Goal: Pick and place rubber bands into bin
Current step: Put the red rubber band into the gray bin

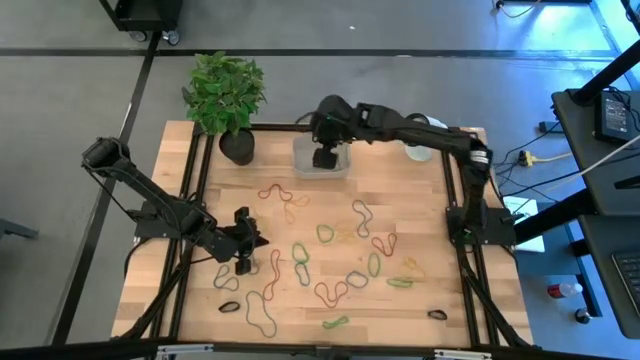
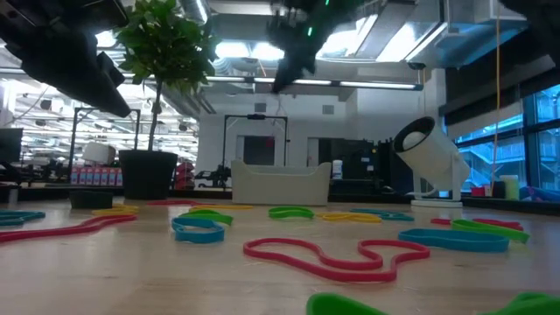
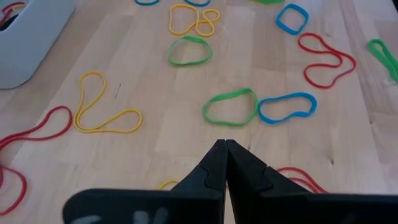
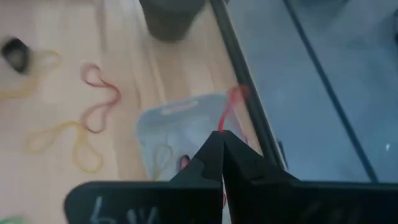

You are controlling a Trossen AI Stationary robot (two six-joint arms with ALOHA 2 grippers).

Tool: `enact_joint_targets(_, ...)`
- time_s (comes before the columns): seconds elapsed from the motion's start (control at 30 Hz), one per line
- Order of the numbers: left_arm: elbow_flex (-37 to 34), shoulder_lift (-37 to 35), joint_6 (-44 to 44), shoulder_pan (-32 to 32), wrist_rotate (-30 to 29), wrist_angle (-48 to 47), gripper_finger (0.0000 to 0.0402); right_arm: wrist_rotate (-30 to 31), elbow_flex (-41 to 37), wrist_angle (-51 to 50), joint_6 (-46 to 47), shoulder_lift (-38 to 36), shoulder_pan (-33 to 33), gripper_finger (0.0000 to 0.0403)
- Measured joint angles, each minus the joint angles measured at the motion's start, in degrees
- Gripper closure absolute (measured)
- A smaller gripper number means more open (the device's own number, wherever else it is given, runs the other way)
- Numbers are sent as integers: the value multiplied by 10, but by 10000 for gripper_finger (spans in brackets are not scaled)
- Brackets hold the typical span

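Right wrist view: right tool (image 4: 222, 138) closed, pinching a red rubber band (image 4: 231, 107) that dangles ahead of the tips; the bin (image 4: 180, 134) lies directly beneath, band's long axis hanging toward it. Arm stretched over the table's far edge. Left tool (image 1: 243, 262) closed, empty, above scattered bands (image 1: 330, 262), well apart from the bin.

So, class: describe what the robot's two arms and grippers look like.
Both arms are dark, jointed links. The left gripper and right gripper each have two black wedge-shaped fingers tapering to a point. Faint white markings show on each black gripper body.
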Motion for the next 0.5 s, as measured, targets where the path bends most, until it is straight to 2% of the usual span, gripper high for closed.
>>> enact_joint_targets(0.3,0,0,19,1,-2,0,399,-5,0,-4,-11,117,-42,400)
enact_joint_targets(0.5,0,0,19,1,-2,0,400,-18,0,-8,-12,163,-51,374)
